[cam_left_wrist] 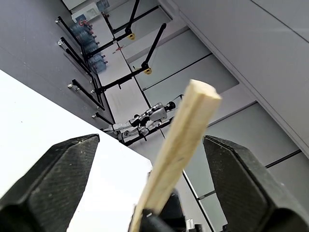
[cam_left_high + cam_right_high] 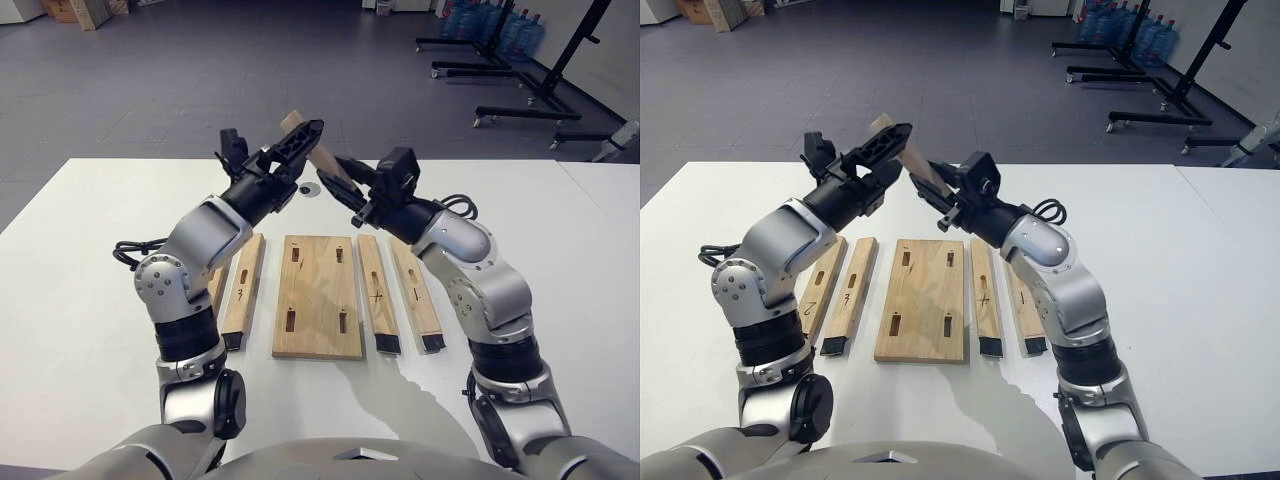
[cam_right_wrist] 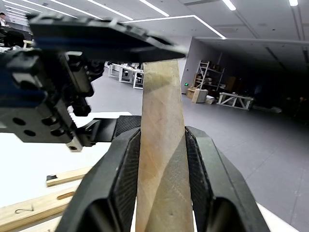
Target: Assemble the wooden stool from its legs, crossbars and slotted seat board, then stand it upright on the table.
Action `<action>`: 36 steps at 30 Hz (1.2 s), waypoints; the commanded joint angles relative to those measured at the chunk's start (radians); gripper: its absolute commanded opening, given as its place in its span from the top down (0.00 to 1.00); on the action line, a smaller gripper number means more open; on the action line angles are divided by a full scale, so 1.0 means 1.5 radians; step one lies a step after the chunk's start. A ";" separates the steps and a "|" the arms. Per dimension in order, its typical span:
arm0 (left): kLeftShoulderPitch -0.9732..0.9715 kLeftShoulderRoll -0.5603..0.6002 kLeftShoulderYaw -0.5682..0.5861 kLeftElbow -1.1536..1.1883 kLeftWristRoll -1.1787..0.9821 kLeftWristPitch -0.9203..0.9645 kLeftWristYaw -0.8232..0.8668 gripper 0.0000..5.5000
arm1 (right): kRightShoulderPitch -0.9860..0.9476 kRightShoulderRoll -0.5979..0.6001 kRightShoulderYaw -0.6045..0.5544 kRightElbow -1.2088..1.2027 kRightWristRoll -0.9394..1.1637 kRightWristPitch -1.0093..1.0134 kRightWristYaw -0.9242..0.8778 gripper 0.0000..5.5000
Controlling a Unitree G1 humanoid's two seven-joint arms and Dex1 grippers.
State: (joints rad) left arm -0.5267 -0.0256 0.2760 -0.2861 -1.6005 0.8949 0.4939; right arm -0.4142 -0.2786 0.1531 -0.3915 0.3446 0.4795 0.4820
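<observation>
A wide hall with a dark grey floor lies behind the white table [image 2: 90,300]. Black wheeled stands [image 2: 530,90] are parked off to the right, with a cluster of blue water bottles [image 2: 490,25] at the far wall and some cardboard boxes [image 2: 80,12] in the far left corner.

Flat on the table, the slotted seat board [image 2: 320,295] lies in the middle with its four slots facing up. Two legs lie on each side, parallel to it. The outer left leg [image 2: 823,285] is partly under the left arm and the inner left leg [image 2: 243,290] is beside it. The inner right leg [image 2: 378,293] and outer right leg [image 2: 415,293] are to the right of the board. All have dark tips at the near end.

Above the far part of the table, the right gripper [image 2: 342,180] is clamped tight on a crossbar [image 1: 183,130], holding it tilted up and towards the left. The left gripper [image 2: 274,128] has its fingers spread wide to either side of the crossbar's upper end, with a gap on both sides and no contact.

The legs carry hand-drawn marks. The outer left one looks like a 2 and the inner right one bears a cross; the other two are too small to read.
</observation>
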 commanded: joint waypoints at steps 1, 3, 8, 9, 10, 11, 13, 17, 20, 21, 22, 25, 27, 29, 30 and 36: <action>-0.014 0.021 -0.021 0.005 -0.001 -0.027 -0.008 0.29 | 0.000 0.007 0.008 0.004 -0.001 0.021 -0.005 0.77; -0.008 0.029 -0.026 0.005 -0.001 -0.040 -0.012 0.29 | 0.000 0.011 0.008 0.004 0.000 0.027 -0.008 0.77; 0.008 0.049 -0.047 -0.004 0.001 -0.054 -0.024 0.29 | 0.003 0.015 -0.001 0.003 0.006 0.039 -0.014 0.77; 0.009 0.052 -0.049 -0.003 0.000 -0.057 -0.025 0.29 | 0.002 0.017 -0.002 0.003 0.007 0.041 -0.016 0.77; 0.011 0.056 -0.051 -0.003 -0.005 -0.060 -0.026 0.29 | 0.001 0.018 -0.003 0.003 0.008 0.043 -0.017 0.77; 0.013 0.061 -0.054 -0.005 -0.005 -0.060 -0.028 0.29 | 0.001 0.018 -0.003 0.002 0.009 0.044 -0.018 0.77; 0.016 0.065 -0.058 -0.001 -0.007 -0.063 -0.032 0.29 | 0.001 0.019 -0.004 0.000 0.011 0.047 -0.019 0.77; 0.007 0.076 -0.054 0.009 -0.014 -0.075 -0.034 0.31 | 0.001 0.021 -0.003 -0.003 0.012 0.052 -0.018 0.77; 0.007 0.081 -0.061 0.010 -0.008 -0.077 -0.035 0.39 | 0.001 0.020 -0.001 -0.003 0.010 0.052 -0.015 0.77; 0.008 0.081 -0.063 0.010 -0.008 -0.079 -0.035 0.40 | 0.000 0.020 -0.001 -0.002 0.009 0.051 -0.016 0.77; 0.009 0.082 -0.065 0.009 -0.007 -0.079 -0.036 0.44 | 0.001 0.021 -0.001 -0.003 0.010 0.052 -0.016 0.77; 0.010 0.084 -0.071 0.008 -0.007 -0.081 -0.040 0.52 | -0.001 0.022 0.000 -0.004 0.010 0.052 -0.016 0.77; 0.010 0.085 -0.073 0.010 -0.007 -0.083 -0.040 0.57 | -0.001 0.022 0.001 -0.004 0.011 0.052 -0.015 0.77; 0.013 0.086 -0.078 0.008 -0.005 -0.082 -0.039 0.62 | 0.000 0.023 0.001 -0.005 0.011 0.052 -0.015 0.77; 0.013 0.087 -0.079 0.008 -0.005 -0.082 -0.039 0.64 | 0.001 0.023 0.002 -0.005 0.011 0.052 -0.015 0.77; 0.015 0.095 -0.079 0.010 -0.005 -0.083 -0.041 0.80 | 0.006 0.023 0.006 -0.011 0.010 0.053 -0.016 0.77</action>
State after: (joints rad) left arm -0.5109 0.1078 0.1658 -0.2701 -1.6052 0.7761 0.4357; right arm -0.4122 -0.2463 0.1555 -0.4009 0.3554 0.5449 0.4595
